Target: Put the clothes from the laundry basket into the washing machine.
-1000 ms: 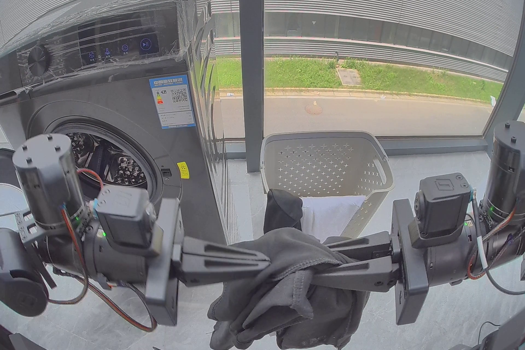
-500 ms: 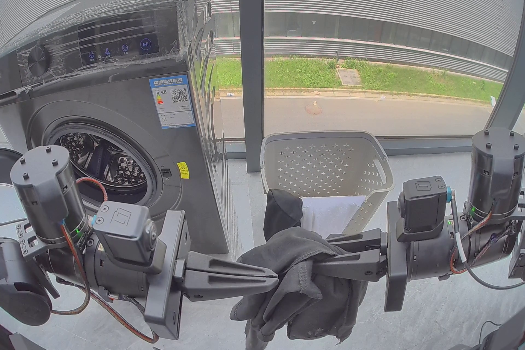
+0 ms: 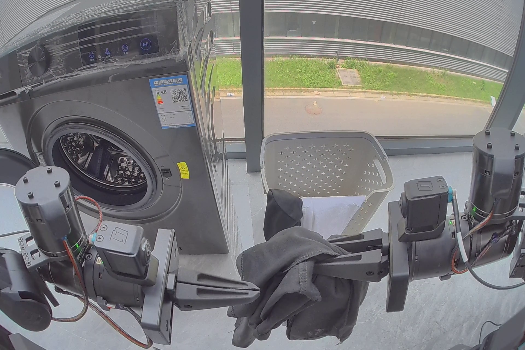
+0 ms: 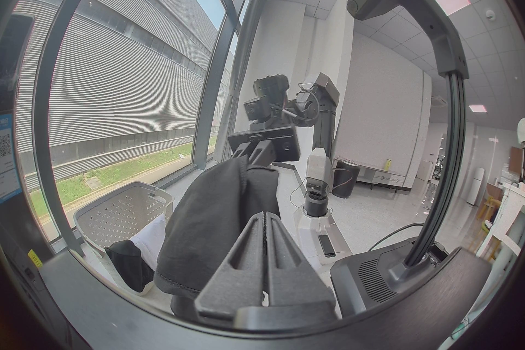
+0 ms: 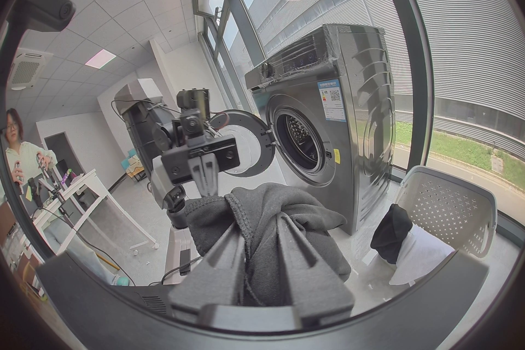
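While the dark grey garment (image 3: 281,272) hangs in mid-air right in front of the robot, the right claw (image 3: 327,256) has it pinched hard. Both fingers are clamped over a bunched fold, and the loose cloth droops below the grip toward the tiled floor (image 3: 437,313). Over on the other side, the left claw (image 3: 252,291) sits lower, its two fingers pressed flat together with nothing caught between them. Its tip is right up against the garment's left edge, and whether it actually touches the cloth I can't tell. So the garment is carried by the right side alone, clear of both basket and washer, nearer the robot than either. The washing machine (image 3: 126,94) stands to the robot's left, beyond the left arm. Its round door (image 5: 240,143) is swung wide open and the metal drum (image 3: 101,162) is in plain sight through the opening. Just to the right of the machine, on the floor by the window (image 3: 383,39), sits the pale perforated laundry basket (image 3: 328,159), straight behind the held garment. There's a white cloth (image 3: 333,214) lying inside it. A black piece (image 3: 281,211) is draped over the basket's near rim, close above the grey garment in the head view.
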